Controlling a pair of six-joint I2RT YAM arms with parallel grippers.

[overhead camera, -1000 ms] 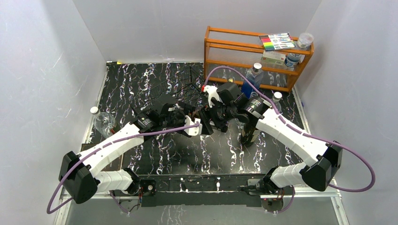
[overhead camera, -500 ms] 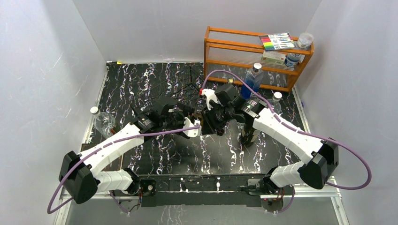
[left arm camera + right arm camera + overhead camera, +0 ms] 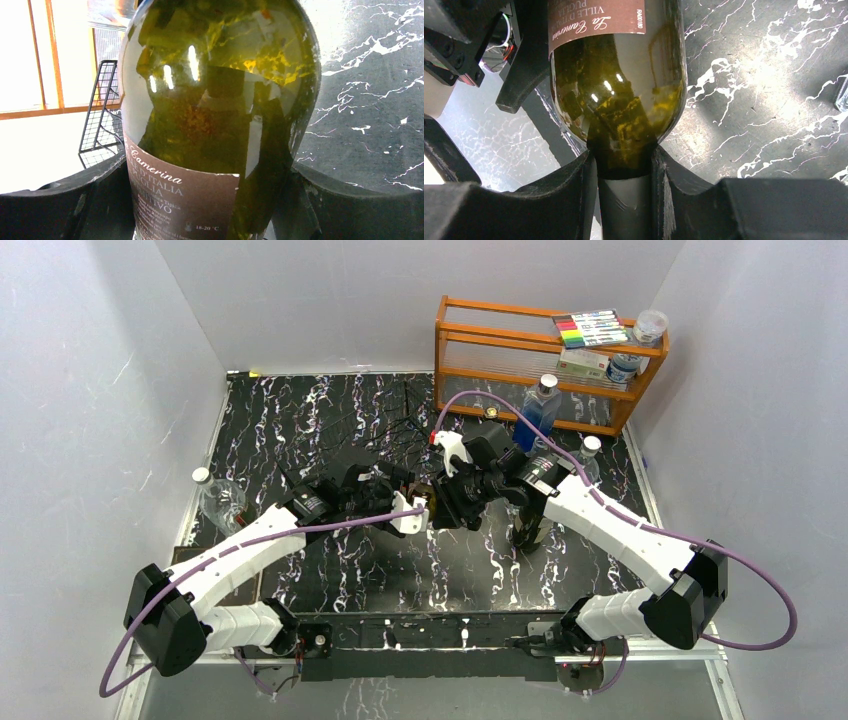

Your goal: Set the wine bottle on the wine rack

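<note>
The wine bottle [image 3: 215, 100] is dark green glass with a brown label, held off the table between my two arms. My left gripper [image 3: 207, 200] is shut on its wide body, a finger pressed to each side. My right gripper [image 3: 624, 170] is shut on its neck [image 3: 624, 200], just below the shoulder [image 3: 619, 90]. From above, the left gripper [image 3: 410, 510] and right gripper [image 3: 450, 502] meet at mid-table and hide nearly all of the bottle [image 3: 427, 495]. The black wire wine rack [image 3: 400, 425] stands just behind them, also showing as the rack [image 3: 102, 115] in the left wrist view.
An orange wooden shelf [image 3: 545, 360] at the back right carries markers and small containers. A blue bottle [image 3: 540, 405] stands before it. A dark upright bottle [image 3: 528, 525] is under the right forearm. A clear plastic bottle [image 3: 220, 502] stands at the left table edge.
My right gripper has shifted slightly to the front and closed on the bottle's neck. The left gripper has kept its hold on the body and barely moved.
</note>
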